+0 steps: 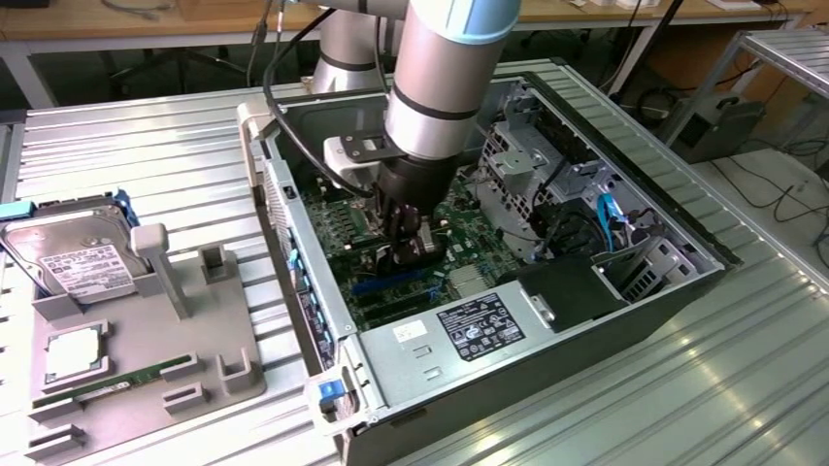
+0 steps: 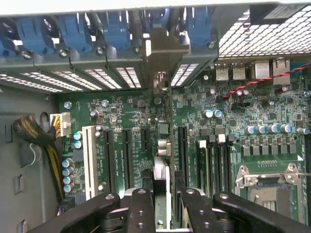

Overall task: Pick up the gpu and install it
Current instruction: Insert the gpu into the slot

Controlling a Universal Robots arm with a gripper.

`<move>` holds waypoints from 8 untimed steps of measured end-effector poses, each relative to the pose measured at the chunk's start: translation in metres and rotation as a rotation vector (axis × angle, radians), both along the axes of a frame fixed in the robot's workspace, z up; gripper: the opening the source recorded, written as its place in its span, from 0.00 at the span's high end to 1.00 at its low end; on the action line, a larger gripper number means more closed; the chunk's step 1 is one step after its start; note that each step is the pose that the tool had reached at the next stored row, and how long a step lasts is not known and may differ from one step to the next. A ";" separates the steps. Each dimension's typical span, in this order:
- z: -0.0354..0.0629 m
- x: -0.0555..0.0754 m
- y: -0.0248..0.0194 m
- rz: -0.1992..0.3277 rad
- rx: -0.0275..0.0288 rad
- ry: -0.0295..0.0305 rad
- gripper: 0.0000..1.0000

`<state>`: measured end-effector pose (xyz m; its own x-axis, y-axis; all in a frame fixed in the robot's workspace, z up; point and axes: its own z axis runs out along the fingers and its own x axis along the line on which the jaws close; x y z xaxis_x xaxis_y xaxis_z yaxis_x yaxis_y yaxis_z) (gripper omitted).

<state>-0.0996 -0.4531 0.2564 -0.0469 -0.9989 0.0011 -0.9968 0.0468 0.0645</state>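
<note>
One card, the gpu (image 1: pixel 412 254), is clamped between the jaws, edge-on and upright. It is held low inside the open case (image 1: pixel 545 359), just above the motherboard (image 2: pixel 121 111). It is judged light and stiff but fragile (bare circuitry, a contact edge), so a hold on its plain upper edge, as here, is preferred to pressure on its faces. Ahead of the jaws its bracket (image 2: pixel 163 53) stands at the rear slot openings (image 2: pixel 107 75), where little play is judged to remain. Long slots (image 2: pixel 127 145) lie close on both sides beneath the jaws. Capacitors (image 2: pixel 73 160) and a cable bundle (image 2: pixel 34 138) stand farther off to one side, so sideways room is tight.
</note>
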 end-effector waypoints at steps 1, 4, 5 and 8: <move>-0.0001 0.000 0.0000 0.000 -0.0002 0.0000 0.74; -0.0023 -0.002 0.0000 0.000 -0.0007 0.0003 0.74; -0.0039 -0.003 0.0000 0.000 -0.0004 0.0000 0.74; -0.0067 -0.003 -0.0001 0.000 -0.0009 0.0004 0.74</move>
